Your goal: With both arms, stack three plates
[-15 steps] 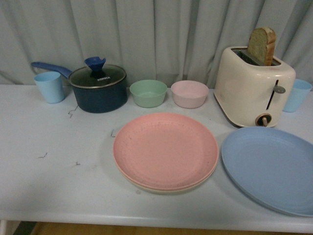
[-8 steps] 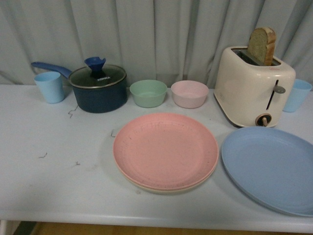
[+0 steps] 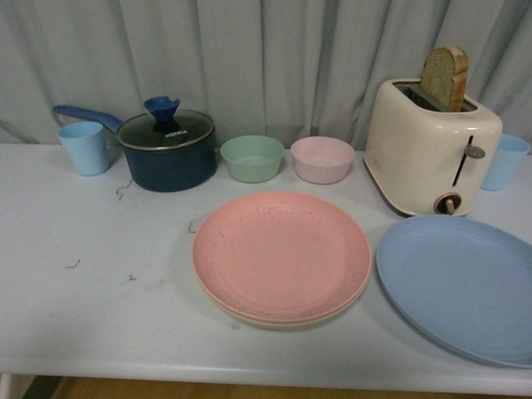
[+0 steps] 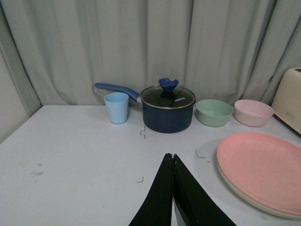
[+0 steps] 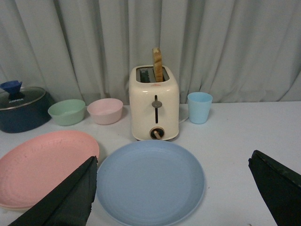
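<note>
The pink plate (image 3: 281, 253) lies on top of the beige plate (image 3: 274, 321) in the middle of the table; only the beige rim shows beneath it. Alone to their right, near the front edge, lies the blue plate (image 3: 461, 283). No arm shows in the front view. In the left wrist view my left gripper (image 4: 172, 156) is shut and empty above bare table, left of the pink plate (image 4: 263, 165) and the beige rim (image 4: 244, 200). In the right wrist view my right gripper (image 5: 173, 162) is wide open, its fingers straddling the blue plate (image 5: 150, 181), with the pink plate (image 5: 44, 157) beside it.
Along the back stand a light blue cup (image 3: 84, 147), a dark blue lidded pot (image 3: 166, 150), a green bowl (image 3: 252, 158), a pink bowl (image 3: 322, 159), a cream toaster (image 3: 431, 145) holding a bread slice, and another blue cup (image 3: 504, 161). A grey curtain hangs behind.
</note>
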